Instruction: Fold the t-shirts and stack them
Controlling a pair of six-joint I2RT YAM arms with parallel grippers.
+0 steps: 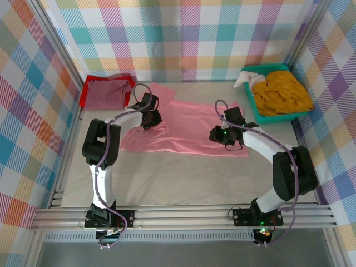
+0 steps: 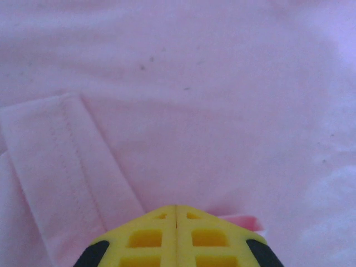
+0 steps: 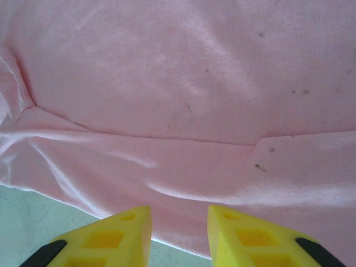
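1. Presently, nearest the arm bases, the grey bench (image 1: 183,183) runs up to the near hem of the salmon-pink t-shirt (image 1: 189,125).
2. Right fingers (image 3: 136,225): released, standing apart with a gap between them. They hover over that near hem, where cloth meets bench, and grasp nothing.
3. Left fingers (image 2: 177,217): clenched, tips meeting, set down on the shirt's left side beside a stitched sleeve hem (image 2: 67,156). A sliver of pink cloth shows at the tips; whether it is pinched cannot be told.
4. Salmon-pink t-shirt: spread across mid-bench between the two arms, rumpled at its left end.
5. Far left corner: a maroon t-shirt (image 1: 108,93) lies folded on a red t-shirt (image 1: 84,99).
6. Far right corner: a teal basket (image 1: 273,118) holds a crumpled mustard-yellow t-shirt (image 1: 283,92) and a white cloth (image 1: 245,79).
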